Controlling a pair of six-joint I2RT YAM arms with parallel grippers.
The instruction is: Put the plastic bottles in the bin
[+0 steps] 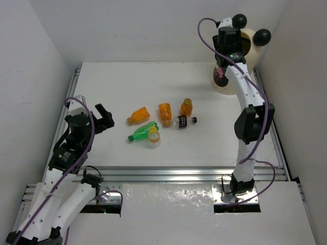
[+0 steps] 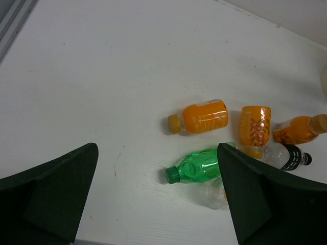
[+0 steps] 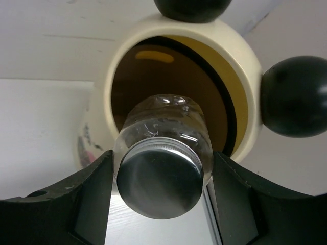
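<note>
Right claw [image 3: 162, 159] hangs over the bin [image 3: 244, 61], whose mouth opens just ahead of and below the fingers; the clear silver-capped bottle [image 3: 163, 130] sits between the part-open jaws, cap toward the wrist, though I cannot tell whether they grip it; left claw [image 2: 157, 149] gapes fully, holding nothing; ahead of it lie the green bottle [image 2: 199, 166] and, just beyond, an orange bottle [image 2: 202, 116]

Cream bin [image 3: 240, 66] with black ears [image 3: 295, 95], green bottle [image 2: 202, 166], silver-capped clear bottle [image 3: 163, 133].
</note>
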